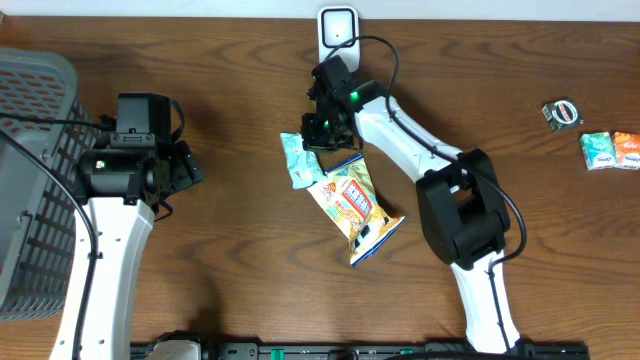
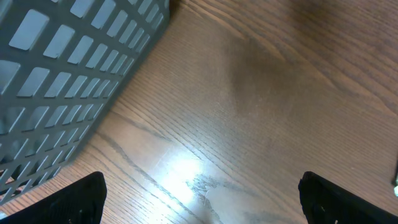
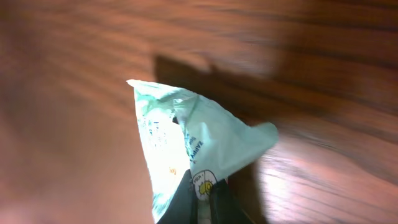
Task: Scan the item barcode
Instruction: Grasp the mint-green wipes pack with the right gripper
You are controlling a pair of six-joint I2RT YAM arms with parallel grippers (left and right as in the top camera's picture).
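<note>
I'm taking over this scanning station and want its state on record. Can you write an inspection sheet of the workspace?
Surface: brown wooden table, glare spot in the left wrist view.
Job's things: mint-green plastic packet pinched by the right gripper; white barcode scanner at the far edge; yellow and blue snack bag flat beside the packet.
Clutter: small green packet, orange packet and round dark item at the right.
Grippers: left gripper open over bare wood; right gripper shut on the packet.
Cables: black cable looping out beside the scanner.
Surroundings: grey plastic basket at the left edge.
</note>
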